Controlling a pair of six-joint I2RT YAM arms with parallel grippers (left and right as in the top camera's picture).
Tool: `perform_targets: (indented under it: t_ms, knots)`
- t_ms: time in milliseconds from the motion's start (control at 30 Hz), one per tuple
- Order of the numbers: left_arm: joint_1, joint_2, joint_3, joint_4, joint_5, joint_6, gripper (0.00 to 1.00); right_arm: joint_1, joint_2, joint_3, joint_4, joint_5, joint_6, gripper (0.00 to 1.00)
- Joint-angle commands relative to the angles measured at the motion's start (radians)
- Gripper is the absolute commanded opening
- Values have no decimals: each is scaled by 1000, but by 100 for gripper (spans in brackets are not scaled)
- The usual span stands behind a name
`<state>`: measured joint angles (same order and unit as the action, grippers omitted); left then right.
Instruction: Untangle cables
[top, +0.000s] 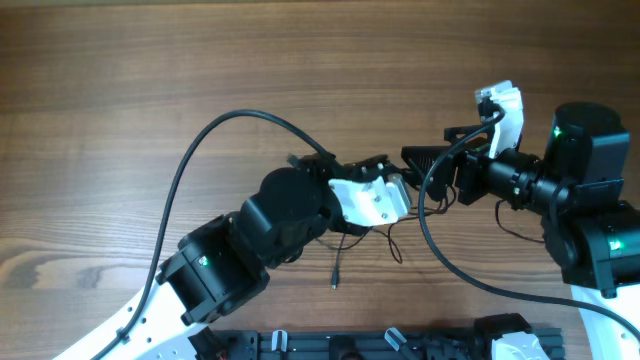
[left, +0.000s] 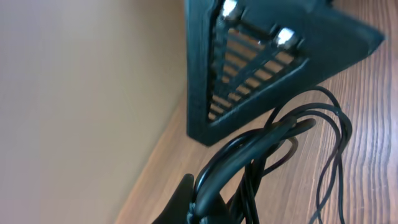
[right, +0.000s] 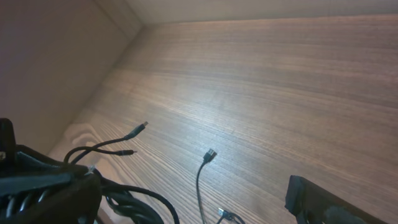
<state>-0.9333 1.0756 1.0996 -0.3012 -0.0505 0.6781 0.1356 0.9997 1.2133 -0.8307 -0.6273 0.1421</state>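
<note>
Hazards, listed by view.

Overhead. Item: my left gripper (top: 392, 172), jaws together, clamped on the cables (top: 338, 262). The cables trail from it onto the table (top: 150, 80) just below, one plug end lying loose. Item: my right gripper (top: 428, 152), jaws spread wide, holding nothing, its tip very near the left one. Risk: the two heads knock together if either advances.

Left wrist. Item: the cables (left: 273, 140) rise as one bunch from my left fingers (left: 183, 199) at the bottom edge, and a right finger (left: 267, 62) hangs just beyond them. Risk: I seem to be pinching many strands at once, so a pull would likely tighten the knot rather than free a cord. Closing the right jaws here could catch several strands instead of one.

Right wrist. Item: plug ends (right: 142, 127) lie apart on the wood, and the tangle sits low at left beside one spread finger (right: 37, 186). Risk: a free plug may snag in a loop when dragged. Which strand crosses which I cannot tell.
</note>
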Motion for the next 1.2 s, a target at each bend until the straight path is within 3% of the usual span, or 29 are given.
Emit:
perform_targets:
  t_ms: [0,167,400,767,833,867,933,967,1067,1167]
  knots:
    - [13,-24,11,60,59,52,4,-2,1,5,-21,-98,-39,97]
    - [45,-26,11,193,114,51,4,-2,12,5,-106,-278,-199,97]
    - [58,-24,11,262,151,51,4,-2,13,5,-128,-430,-275,96]
    - [57,48,11,387,151,32,4,-2,56,5,-123,-587,-272,95]
    - [57,60,11,407,150,13,4,-2,77,5,-123,-587,-270,79]
    - [58,60,11,407,143,13,4,-2,88,5,-123,-587,-270,59]
    - [58,60,11,412,98,13,4,-2,107,5,-122,-587,-269,29]
    - [58,60,11,415,91,13,4,-2,114,5,-119,-587,-268,19]
    - [57,60,11,414,91,9,4,-2,119,5,-83,-586,-218,6]
    - [58,60,11,414,91,9,4,-2,119,5,-51,-585,-193,4]
